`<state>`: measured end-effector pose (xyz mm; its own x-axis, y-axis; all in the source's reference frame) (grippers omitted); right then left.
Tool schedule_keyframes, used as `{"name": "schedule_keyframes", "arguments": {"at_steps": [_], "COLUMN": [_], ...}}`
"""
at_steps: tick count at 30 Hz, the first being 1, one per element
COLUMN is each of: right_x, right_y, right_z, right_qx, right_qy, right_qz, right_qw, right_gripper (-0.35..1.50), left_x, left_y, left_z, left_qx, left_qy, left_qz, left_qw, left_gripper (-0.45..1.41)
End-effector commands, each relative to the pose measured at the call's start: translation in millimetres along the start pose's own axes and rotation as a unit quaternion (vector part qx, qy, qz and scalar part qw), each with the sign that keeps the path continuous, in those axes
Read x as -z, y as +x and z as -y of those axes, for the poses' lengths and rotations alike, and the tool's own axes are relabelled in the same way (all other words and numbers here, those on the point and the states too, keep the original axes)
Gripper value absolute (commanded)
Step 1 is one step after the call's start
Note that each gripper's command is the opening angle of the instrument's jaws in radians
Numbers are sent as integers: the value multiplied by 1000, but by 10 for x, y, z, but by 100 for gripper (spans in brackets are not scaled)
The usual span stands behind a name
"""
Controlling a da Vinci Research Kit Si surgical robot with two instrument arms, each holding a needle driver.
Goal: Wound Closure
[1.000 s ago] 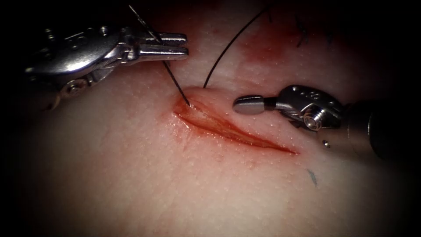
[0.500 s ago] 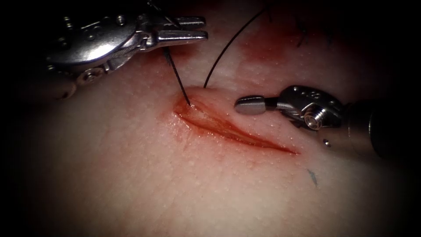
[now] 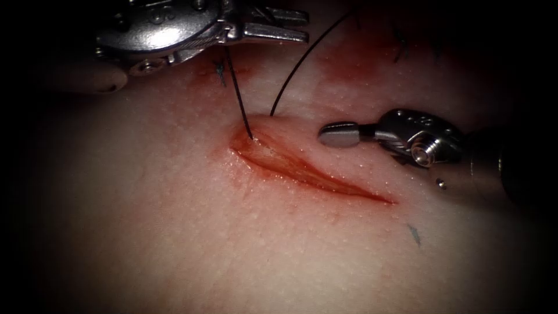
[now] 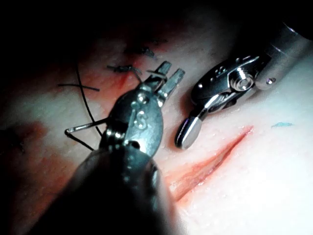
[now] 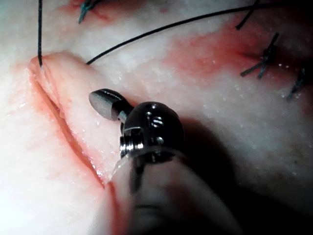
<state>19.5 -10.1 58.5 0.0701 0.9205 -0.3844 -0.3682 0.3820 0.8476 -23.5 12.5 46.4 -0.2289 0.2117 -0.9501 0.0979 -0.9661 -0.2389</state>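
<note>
One cut (image 3: 302, 168) across pale tissue (image 3: 192, 244)

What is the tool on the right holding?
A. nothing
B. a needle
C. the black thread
A: the right tool has its jaws shut with nothing between them, just right of the cut, while the thread runs from the cut's left end up to the left tool.
</note>
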Motion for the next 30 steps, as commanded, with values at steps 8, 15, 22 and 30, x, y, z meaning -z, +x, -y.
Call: {"name": "schedule_keyframes", "arguments": {"at_steps": [8, 15, 22, 30], "right_x": [-7, -6, -19, -46], "right_y": [1, 10, 11, 24], "right_z": [1, 9, 26, 43], "right_qx": [-29, -80, -128, -147], "right_qy": [0, 2, 25, 51], "right_qz": [0, 2, 25, 66], "right_qw": [1000, 997, 991, 986], "right_gripper": [-35, 2, 116, 140], "left_x": [-39, -67, -70, -71], "left_y": [-55, -109, -113, -109], "left_z": [-69, -115, -122, -128], "left_qx": [-76, -147, -214, -257], "left_qy": [-34, -30, -9, -11], "left_qz": [65, 137, 164, 191], "left_qw": [994, 979, 963, 947], "left_gripper": [-45, -45, -45, -45]}}
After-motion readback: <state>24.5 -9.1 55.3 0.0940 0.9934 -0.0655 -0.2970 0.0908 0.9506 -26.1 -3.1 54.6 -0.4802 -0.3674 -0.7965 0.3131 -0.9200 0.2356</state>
